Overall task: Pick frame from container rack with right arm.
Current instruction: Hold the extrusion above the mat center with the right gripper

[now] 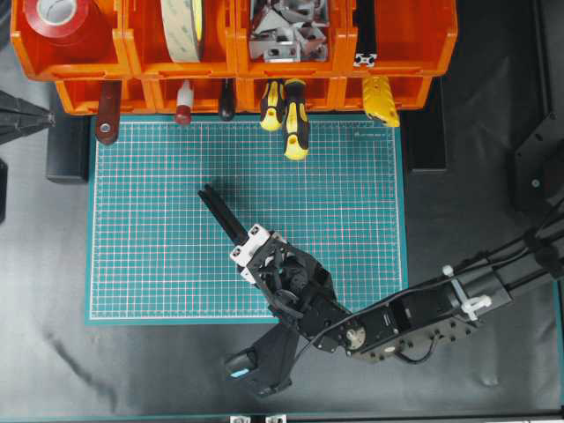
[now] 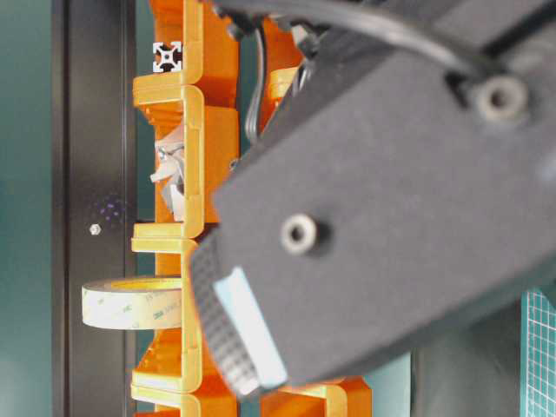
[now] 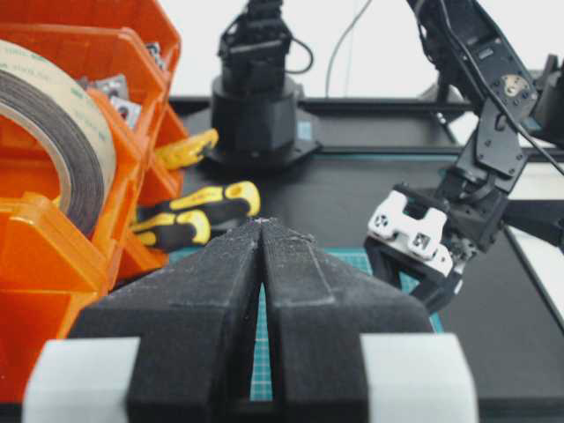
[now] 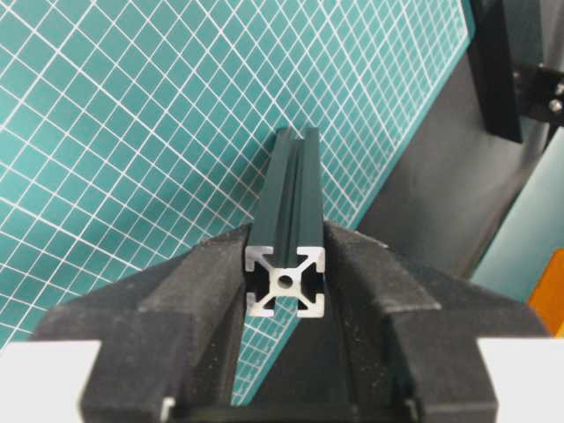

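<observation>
My right gripper [image 1: 241,238] hangs over the middle of the green mat [image 1: 159,264], shut on the frame [image 1: 222,214]. The frame is a black slotted bar that points up-left toward the container rack [image 1: 405,40]. In the right wrist view the frame [image 4: 291,189] sits between the two black pads of the right gripper [image 4: 286,264], its silver cross-shaped cut end facing the camera. The bar is off the rack and above the mat. My left gripper [image 3: 262,222] is shut with nothing in it, and stands at the left edge [image 1: 44,116] beside the rack.
A second black bar [image 1: 365,40] lies in the rack's top right bin. Yellow-and-black screwdrivers [image 1: 295,123] stick out of the lower bins over the mat's far edge. Tape rolls [image 1: 183,26] and metal brackets [image 1: 286,31] fill other bins. The right arm blocks most of the table-level view.
</observation>
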`<action>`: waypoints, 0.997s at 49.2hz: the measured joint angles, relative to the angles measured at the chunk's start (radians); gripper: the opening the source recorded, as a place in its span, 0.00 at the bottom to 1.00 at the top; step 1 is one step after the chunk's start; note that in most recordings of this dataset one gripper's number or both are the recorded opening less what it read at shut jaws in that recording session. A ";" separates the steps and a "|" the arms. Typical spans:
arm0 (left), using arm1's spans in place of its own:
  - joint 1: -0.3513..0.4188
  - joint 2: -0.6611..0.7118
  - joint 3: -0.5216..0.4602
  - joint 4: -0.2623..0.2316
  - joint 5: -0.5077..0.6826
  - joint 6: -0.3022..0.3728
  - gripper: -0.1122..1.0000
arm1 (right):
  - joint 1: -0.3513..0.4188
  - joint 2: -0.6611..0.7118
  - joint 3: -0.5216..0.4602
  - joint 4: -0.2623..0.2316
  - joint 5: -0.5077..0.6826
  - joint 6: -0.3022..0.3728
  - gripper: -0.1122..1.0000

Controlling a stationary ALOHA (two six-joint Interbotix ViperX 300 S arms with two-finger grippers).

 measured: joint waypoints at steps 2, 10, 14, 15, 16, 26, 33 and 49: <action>0.000 0.002 0.000 0.000 0.000 0.000 0.10 | 0.000 0.002 0.000 0.000 0.000 0.000 0.33; 0.000 0.000 0.000 0.002 0.000 0.002 0.10 | 0.000 0.000 0.000 0.000 0.000 0.002 0.33; 0.000 0.000 0.000 0.002 0.000 0.000 0.10 | 0.000 0.000 0.000 0.002 0.000 0.002 0.33; -0.002 -0.002 0.000 0.002 0.000 0.000 0.10 | 0.000 0.000 0.000 0.000 0.000 0.002 0.33; 0.000 -0.002 0.000 0.000 0.000 0.000 0.10 | 0.000 0.000 0.002 0.002 0.000 0.002 0.33; 0.000 -0.002 0.000 0.002 0.000 0.000 0.10 | 0.000 0.000 0.002 0.000 0.000 0.002 0.33; 0.000 -0.002 0.000 0.002 0.000 0.000 0.10 | 0.000 0.000 0.002 0.002 0.000 0.003 0.33; 0.000 -0.002 0.000 0.002 0.000 0.000 0.10 | -0.002 0.000 0.000 0.014 -0.005 0.035 0.33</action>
